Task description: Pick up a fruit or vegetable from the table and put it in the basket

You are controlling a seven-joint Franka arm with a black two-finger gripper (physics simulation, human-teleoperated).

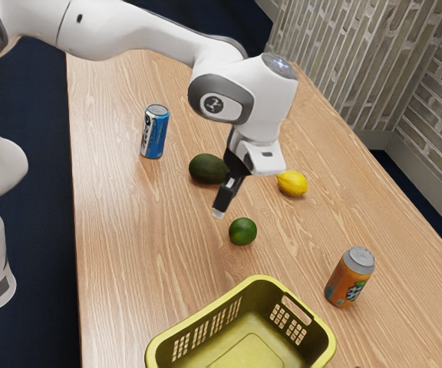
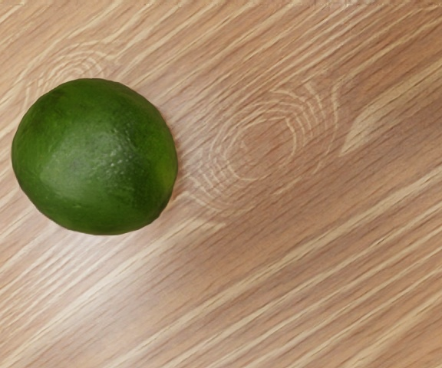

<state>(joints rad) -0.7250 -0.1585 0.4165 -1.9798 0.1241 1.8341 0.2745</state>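
While the gripper [image 1: 219,212] is hanging over the table [image 1: 117,253], the lime [image 1: 242,231] is lying on the wood below it, offset toward the ext. view's right, and is sitting closer to the basket [image 1: 324,356] than any other produce. Ref. pt. = basket. Relative to it: lime is resting just outside, off the rim on the gripper's side; avocado [image 1: 207,169] and lemon [image 1: 292,183] are sitting farther out on that same side; orange can [image 1: 350,277] is standing near, toward ext. view's right. Gripper state: can't tell if it's hanging released or clenched, angle is hiding it. Lime is lying free on the tabletop, outside any grasp. Wrist view is putting it off-centre, whole outline showing, approx. round, so no long axis is dictating wrist angle; centring is mattering more than turning (my est.). Step in hand, prob.: lining up on lime, pre-grasp; task is standing at an early stage. Next move is calling for a small sideways correction over lime, then straight descent w/ room on both sides. Risk: if descent is running off-centre, lime is likely rolling, poss. basket-ward. Exact offset along the basket direction: can't tell, height is confusing it.
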